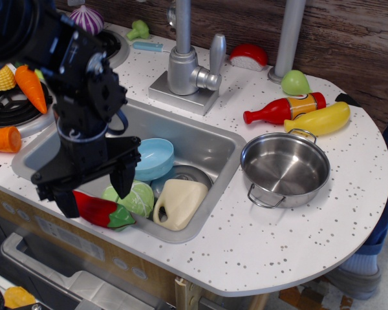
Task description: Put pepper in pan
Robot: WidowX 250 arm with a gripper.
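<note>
The red chili pepper (pixel 102 210) with its green stem cap lies on the front rim of the sink (pixel 207 145), next to a green cabbage (pixel 137 196). My black gripper (pixel 96 191) is open and hangs right over the pepper's left part, one finger to the left of it and one behind it. It holds nothing. The shiny steel pan (pixel 285 169) with two loop handles stands empty on the counter to the right of the sink.
In the sink are a light-blue bowl (pixel 152 158) and a cream jug (pixel 179 202). A red bottle (pixel 283 108), yellow banana-like piece (pixel 317 119) and green fruit (pixel 295 82) lie behind the pan. A faucet (pixel 183 61) stands behind the sink. Carrots (pixel 29 86) and corn (pixel 1 77) lie left.
</note>
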